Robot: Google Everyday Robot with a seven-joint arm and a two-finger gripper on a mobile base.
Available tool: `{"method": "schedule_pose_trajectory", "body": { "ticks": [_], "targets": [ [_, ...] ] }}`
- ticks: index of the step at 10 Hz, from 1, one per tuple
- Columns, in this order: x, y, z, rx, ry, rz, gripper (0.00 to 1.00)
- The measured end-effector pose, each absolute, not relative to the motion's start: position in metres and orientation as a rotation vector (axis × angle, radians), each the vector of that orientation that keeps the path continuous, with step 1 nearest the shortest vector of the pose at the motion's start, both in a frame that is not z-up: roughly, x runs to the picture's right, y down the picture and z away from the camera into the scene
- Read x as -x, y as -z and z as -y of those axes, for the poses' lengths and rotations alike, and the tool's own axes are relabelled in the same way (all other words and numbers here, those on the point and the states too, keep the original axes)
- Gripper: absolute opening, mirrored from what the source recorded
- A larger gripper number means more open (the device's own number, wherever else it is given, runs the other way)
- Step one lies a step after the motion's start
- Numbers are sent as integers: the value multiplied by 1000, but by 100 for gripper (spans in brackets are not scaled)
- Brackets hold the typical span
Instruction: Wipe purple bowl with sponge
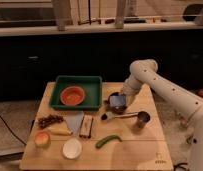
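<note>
The purple bowl [115, 108], small and almost black, sits on the wooden table [145, 145] just right of the green tray. My gripper [119, 101] reaches down from the white arm on the right and hangs over the bowl. It is shut on the sponge [117, 102], a small light-blue block held above the bowl's opening. Most of the bowl's inside is hidden by the sponge and gripper.
A green tray [95, 85] holds an orange bowl [72, 96]. A metal cup [142, 119] with a long handle stands right of the purple bowl. In front lie a green pepper [108, 141], a white bowl [72, 148], a pale triangular piece [75, 122], a snack bar [86, 126], grapes [49, 120] and fruit [42, 139].
</note>
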State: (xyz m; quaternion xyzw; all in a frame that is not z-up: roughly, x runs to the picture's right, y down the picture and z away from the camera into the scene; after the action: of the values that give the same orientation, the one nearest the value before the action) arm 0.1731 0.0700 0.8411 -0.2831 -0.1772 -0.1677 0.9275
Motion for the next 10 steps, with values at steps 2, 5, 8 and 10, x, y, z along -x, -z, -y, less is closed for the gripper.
{"method": "schedule_pose_trajectory", "body": {
  "ticks": [2,5,8,10],
  "targets": [
    [-199,-844,-73,595,309,341,1],
    [-213,-857,-60,589,260,310,1],
    [-207,-866,-43,573,254,297,1],
    [-204,-867,-38,558,265,300,1]
  ]
}}
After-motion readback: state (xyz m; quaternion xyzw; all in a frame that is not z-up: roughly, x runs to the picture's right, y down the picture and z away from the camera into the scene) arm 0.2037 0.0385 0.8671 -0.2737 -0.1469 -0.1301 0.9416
